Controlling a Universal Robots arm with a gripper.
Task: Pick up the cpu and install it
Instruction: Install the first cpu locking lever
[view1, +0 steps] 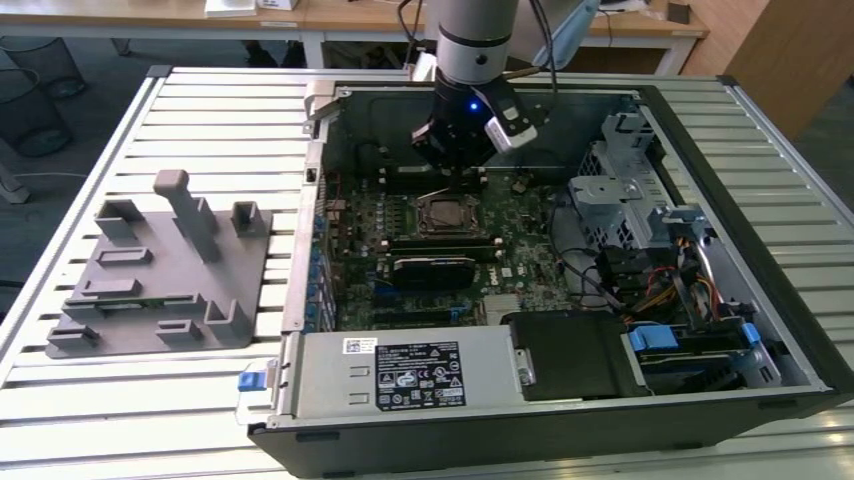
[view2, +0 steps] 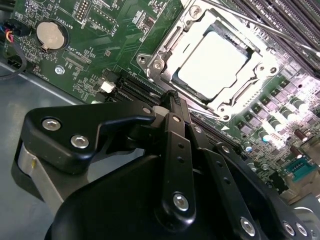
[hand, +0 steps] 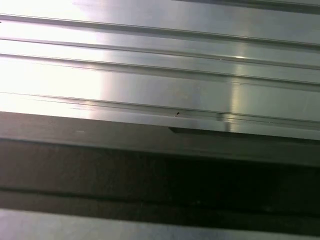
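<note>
Second wrist view: the cpu is seen lying silvery top up inside the socket frame on the motherboard. The gripper is held close by the frame's edge, jaws drawn together, nothing gripped. Flat seating can't be confirmed. If the chip sits cocked, socket pins could be bent by any downward push. The frame could also be clipped by a low sideways pass.

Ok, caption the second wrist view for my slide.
The cpu lies inside the socket frame on the green motherboard, the black gripper close by.
</note>
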